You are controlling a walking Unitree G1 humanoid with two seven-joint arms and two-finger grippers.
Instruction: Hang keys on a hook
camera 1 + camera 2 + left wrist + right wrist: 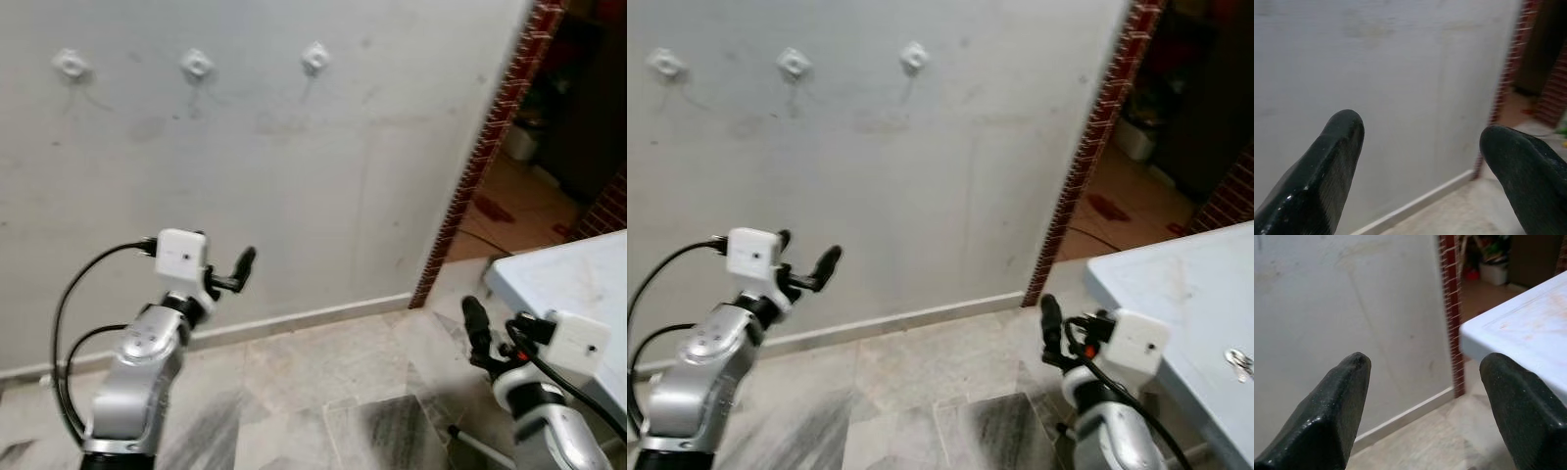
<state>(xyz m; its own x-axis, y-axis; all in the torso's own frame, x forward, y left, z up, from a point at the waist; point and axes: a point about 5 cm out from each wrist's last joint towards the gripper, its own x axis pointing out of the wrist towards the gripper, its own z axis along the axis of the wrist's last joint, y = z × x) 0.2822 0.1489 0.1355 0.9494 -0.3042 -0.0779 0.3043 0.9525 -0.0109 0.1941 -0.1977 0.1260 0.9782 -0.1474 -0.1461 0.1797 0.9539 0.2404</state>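
Wrist views: both jaws spread wide, holding nothing (wall [294, 176] ahead).

Head stereo pair looks forward-down at pale grey plastered wall [294, 176], set well back. Both wrist cameras look along own black fingers [1327, 171] toward same wall, red brick door edge [1449, 308]; right catches pale blue bench [1518, 328].
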